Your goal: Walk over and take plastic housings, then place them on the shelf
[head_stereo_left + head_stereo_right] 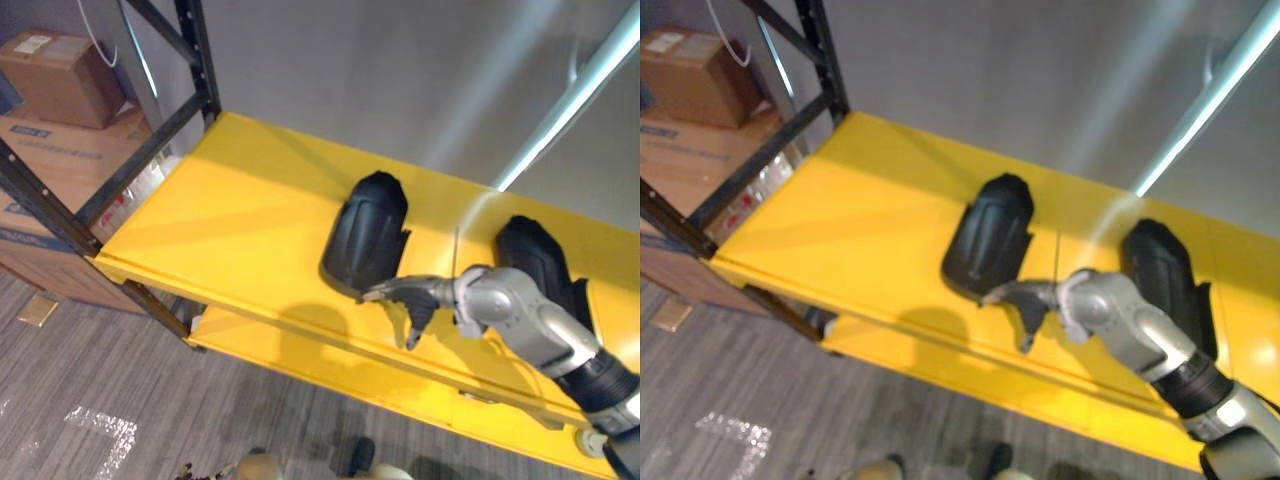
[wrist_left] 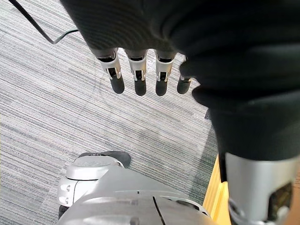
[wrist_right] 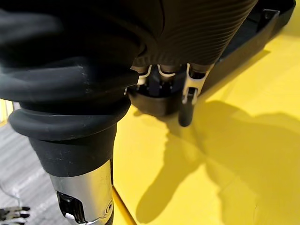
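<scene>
Grey wall (image 1: 400, 80) and grey carpet (image 1: 80, 380) are seen behind and below a rack with a black steel frame (image 1: 190, 60). Cardboard boxes (image 1: 60, 75) are stacked well off to the right hand's left. A yellow shelf board (image 1: 240, 200) is spread beneath the right hand (image 1: 420, 295), with a lower board (image 1: 300, 355) under it.

Two housings are already laid on the shelf board. One black plastic housing (image 1: 368, 235) is found directly ahead of the right hand, hollow side up, its near rim touched or almost touched by the fingertips. A second housing (image 1: 535, 260) is found beyond the forearm on the hand's right, well apart from the first.

The right hand is spread and relaxed, one finger reaching along the rim and the thumb pointing down; nothing is clasped. The left hand (image 2: 136, 79) is hung over the carpet with straight fingers, likewise empty.

The housing is judged to be a light, stiff moulded shell. Its smooth curved back is likely to be slippery, so hold is better taken at the rim, with the thumb tucked under the edge and the fingers inside the hollow. Thin edges may be expected to flex if squeezed.
</scene>
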Controlling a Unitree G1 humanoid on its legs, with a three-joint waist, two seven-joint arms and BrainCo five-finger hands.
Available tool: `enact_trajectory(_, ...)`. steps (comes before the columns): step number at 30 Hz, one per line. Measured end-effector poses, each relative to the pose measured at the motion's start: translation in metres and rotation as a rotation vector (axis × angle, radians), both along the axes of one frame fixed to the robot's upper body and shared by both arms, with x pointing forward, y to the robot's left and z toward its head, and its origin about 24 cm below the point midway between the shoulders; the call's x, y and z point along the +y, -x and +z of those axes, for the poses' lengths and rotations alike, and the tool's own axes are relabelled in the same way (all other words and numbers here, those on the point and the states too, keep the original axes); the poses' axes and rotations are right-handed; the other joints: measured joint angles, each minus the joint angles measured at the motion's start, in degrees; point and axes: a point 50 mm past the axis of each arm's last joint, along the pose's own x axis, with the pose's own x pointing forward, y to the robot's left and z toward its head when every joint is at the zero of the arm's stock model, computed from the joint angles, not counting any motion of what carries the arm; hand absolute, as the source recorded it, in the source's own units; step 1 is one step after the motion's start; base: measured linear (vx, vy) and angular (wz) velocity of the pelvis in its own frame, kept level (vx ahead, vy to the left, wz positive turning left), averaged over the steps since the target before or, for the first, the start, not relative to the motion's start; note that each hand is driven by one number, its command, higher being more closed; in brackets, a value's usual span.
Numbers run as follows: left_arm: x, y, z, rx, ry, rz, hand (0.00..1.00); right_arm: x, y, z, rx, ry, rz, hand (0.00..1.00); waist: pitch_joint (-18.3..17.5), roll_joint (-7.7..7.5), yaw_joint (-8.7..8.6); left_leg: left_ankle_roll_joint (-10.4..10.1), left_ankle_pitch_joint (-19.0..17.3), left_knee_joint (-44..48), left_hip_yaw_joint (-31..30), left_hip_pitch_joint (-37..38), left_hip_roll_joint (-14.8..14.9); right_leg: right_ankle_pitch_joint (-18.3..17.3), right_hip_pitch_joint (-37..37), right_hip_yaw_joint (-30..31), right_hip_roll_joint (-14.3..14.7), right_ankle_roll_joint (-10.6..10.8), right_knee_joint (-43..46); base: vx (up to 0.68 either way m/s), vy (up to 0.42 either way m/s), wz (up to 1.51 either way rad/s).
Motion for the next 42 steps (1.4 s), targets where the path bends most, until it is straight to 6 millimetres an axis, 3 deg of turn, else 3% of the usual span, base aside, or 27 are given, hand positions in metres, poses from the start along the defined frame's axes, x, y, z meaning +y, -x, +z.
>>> enact_trajectory(7,0.001,0.000,0.000,0.000,-0.001,0.000,0.00,-0.004,0.004,-0.002,-0.011,-0.035,0.011,0.00,-0.01,0.02,0.04,0.00,0.00,-0.02,0.02,-0.02,-0.03,0.00,-0.05,0.02,0.00,0.00,0.01,0.00,0.000,0.00)
enact_trajectory(13,0.000,0.000,0.000,-0.003,-0.002,0.000,0.00,-0.001,0.009,0.000,-0.139,-0.216,0.022,0.00,-0.05,0.16,-0.12,0.00,0.00,-0.05,0.11,-0.03,-0.08,0.00,-0.25,0.26,0.10,0.00,0.00,0.00,0.000,-0.01)
enact_trajectory(19,0.000,0.001,0.000,-0.011,0.007,-0.005,0.00,-0.009,0.006,0.052,-0.511,-0.341,0.007,0.00,-0.07,0.19,-0.31,0.00,0.00,-0.07,0.06,-0.07,-0.16,0.00,-0.27,0.24,0.05,0.00,0.01,0.00,0.000,0.00)
enact_trajectory(24,-0.001,0.010,-0.001,0.005,0.022,-0.007,0.00,-0.022,0.011,0.098,-0.871,-0.549,-0.034,0.00,-0.98,0.73,-1.75,0.00,0.00,-0.32,0.02,-0.04,-0.28,0.00,-0.35,0.22,-0.04,0.00,0.00,0.00,0.000,0.00)
enact_trajectory(34,-0.006,0.025,-0.003,0.022,0.035,0.003,0.00,-0.060,0.021,0.146,-1.343,-0.708,-0.164,0.00,-4.61,1.64,-3.37,-0.10,0.19,-1.40,-0.04,0.08,-0.28,-0.01,-0.60,0.29,-0.02,0.01,0.00,0.00,0.000,0.00)
enact_trajectory(42,-0.010,0.031,-0.004,0.043,0.038,0.007,0.00,-0.092,0.024,0.159,-1.435,-0.925,-0.336,0.00,-7.01,1.92,-5.00,-0.06,1.07,-3.43,0.11,1.16,-0.64,-0.02,-0.65,0.42,-0.10,0.01,-0.04,0.00,0.002,0.00)
